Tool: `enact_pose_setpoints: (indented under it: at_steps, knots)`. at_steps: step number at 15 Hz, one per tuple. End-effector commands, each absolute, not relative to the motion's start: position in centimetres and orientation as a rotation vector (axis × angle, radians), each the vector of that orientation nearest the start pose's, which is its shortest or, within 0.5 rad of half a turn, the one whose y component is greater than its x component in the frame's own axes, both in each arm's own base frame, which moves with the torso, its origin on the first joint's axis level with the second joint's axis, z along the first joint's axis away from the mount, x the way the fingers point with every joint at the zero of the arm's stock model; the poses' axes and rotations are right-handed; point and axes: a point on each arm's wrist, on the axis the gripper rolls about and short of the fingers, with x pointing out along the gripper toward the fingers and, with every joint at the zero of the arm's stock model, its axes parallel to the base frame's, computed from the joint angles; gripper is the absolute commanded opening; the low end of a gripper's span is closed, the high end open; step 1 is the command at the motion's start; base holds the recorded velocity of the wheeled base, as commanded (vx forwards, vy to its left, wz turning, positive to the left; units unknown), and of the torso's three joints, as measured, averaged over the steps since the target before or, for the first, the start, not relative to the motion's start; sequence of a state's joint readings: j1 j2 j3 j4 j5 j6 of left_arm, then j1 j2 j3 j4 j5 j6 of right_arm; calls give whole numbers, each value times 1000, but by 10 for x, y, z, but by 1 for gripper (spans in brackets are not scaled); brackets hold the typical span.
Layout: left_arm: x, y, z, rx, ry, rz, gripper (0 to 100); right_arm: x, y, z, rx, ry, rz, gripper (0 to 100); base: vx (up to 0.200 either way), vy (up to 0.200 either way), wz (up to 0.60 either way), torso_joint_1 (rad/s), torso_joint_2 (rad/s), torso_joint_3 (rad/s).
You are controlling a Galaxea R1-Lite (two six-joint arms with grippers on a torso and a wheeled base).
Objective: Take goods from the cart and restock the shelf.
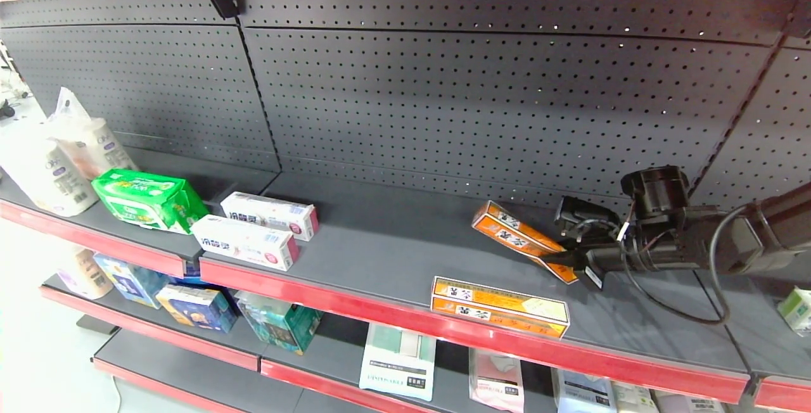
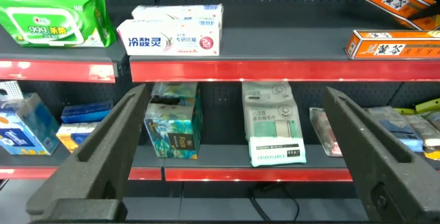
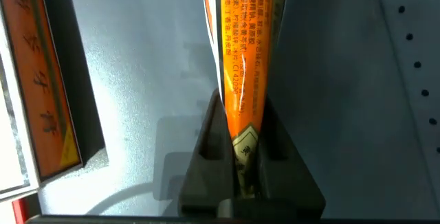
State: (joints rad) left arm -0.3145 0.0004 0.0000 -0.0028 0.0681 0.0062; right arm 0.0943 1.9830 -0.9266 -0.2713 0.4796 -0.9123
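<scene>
Over shelf (image 1: 393, 242), my right jaws clenched on near end of orange box (image 1: 513, 234); long axis runs leftward, backward; left jaws released, farther off.

1. The shelf (image 1: 393, 242) has a wide bare stretch in its middle, open from the red front edge to the pegboard back panel (image 1: 475, 102).
2. Toward its left end, a front white box (image 1: 246, 242), a rear white box (image 1: 269, 215) and a green pack (image 1: 149, 199) block the way.
3. Right of the gap, an orange box (image 1: 499, 306) lies along the front edge.
4. Behind it, a tilted orange box (image 1: 516, 235) clamped in the right gripper (image 1: 570, 261) occupies the back.
5. A bare strip runs between the two orange boxes.
</scene>
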Motion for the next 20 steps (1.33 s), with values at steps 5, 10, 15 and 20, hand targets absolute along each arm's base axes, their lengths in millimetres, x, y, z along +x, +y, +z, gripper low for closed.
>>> enact_pose_setpoints:
  at_steps: [5,10,15,20]
  knots:
    - [-21,9,76,6,-4,-247,100,337,47,86,-691,477,869,0,0,0,0,0,0,0]
    - [-21,9,76,5,-5,-245,100,337,48,85,-701,485,865,0,0,0,0,0,0,0]
    - [-21,9,76,6,-4,-245,100,336,48,85,-700,486,865,100,0,0,0,0,0,0]
    - [-21,9,76,6,-4,-247,100,337,47,94,-667,473,837,100,0,0,0,0,0,0]
